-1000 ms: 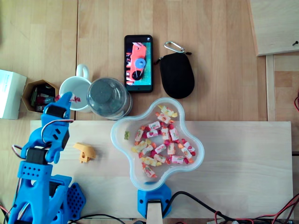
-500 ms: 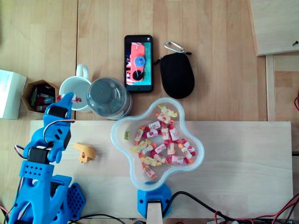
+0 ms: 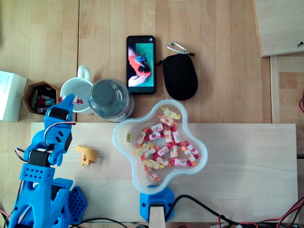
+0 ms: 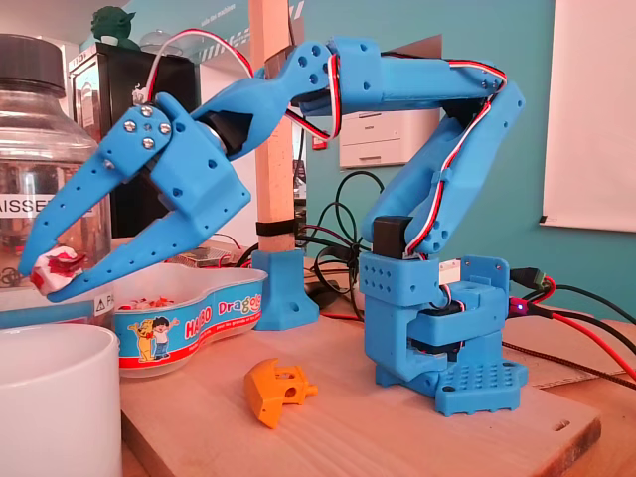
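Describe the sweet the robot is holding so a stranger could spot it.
Find the blue arm at the left end of the board in the overhead view. Its gripper hangs over the white mug, pinching a red-and-white wrapped sweet, unlike the loose ones in the clear bowl.

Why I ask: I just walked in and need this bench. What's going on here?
The blue arm's pincer is shut on a red-and-white wrapped candy, holding it just above the white mug. Beside the mug stands a glass jar, and a clear bowl of similar candies sits on the board. A small orange part lies near the arm, untouched.
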